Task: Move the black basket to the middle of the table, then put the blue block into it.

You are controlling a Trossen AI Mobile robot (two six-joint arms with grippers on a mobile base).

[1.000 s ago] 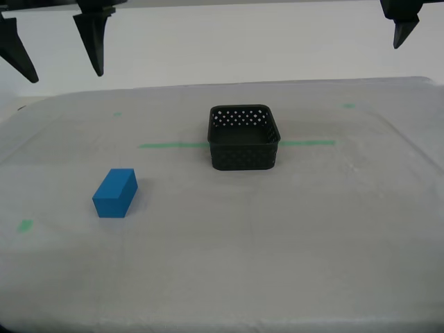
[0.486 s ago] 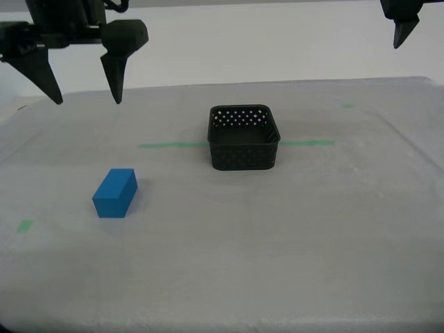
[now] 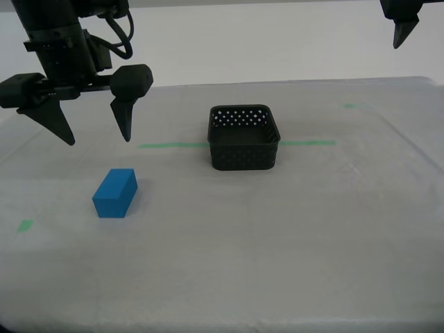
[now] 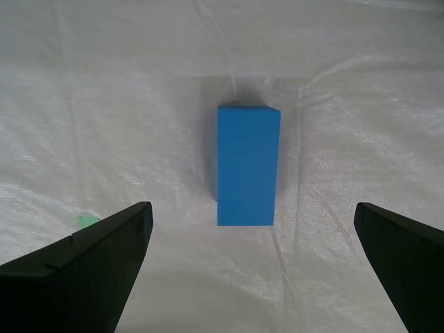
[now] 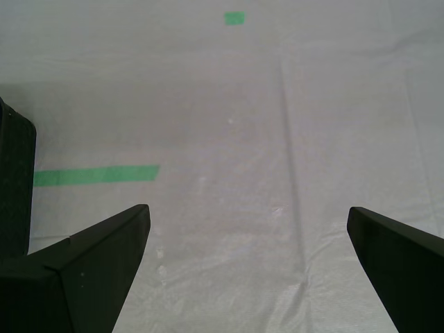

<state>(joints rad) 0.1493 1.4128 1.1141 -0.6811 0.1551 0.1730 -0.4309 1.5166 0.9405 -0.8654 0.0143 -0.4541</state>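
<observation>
The blue block (image 3: 115, 193) lies on the table (image 3: 291, 243) toward the exterior view's left. My second gripper (image 3: 98, 140) hangs open above and just behind it. In the second wrist view the block (image 4: 248, 146) lies lengthwise between the spread fingers of my second gripper (image 4: 251, 208), still below them. The black basket (image 3: 243, 158) stands empty on the green tape line, mid-table. My first gripper (image 3: 402, 31) is high at the exterior view's top right, open and empty in its wrist view (image 5: 246, 211). The basket's edge (image 5: 14, 187) shows there beside one finger.
A green tape line (image 3: 166, 145) runs across the table behind the block and under the basket. Small green tape bits lie at the near left (image 3: 26, 225) and the far right (image 3: 348, 105). The cloth is wrinkled.
My second gripper has come down from the top of the exterior view toward the table, over the blue block, still open. My first gripper, the basket and the block have not moved.
</observation>
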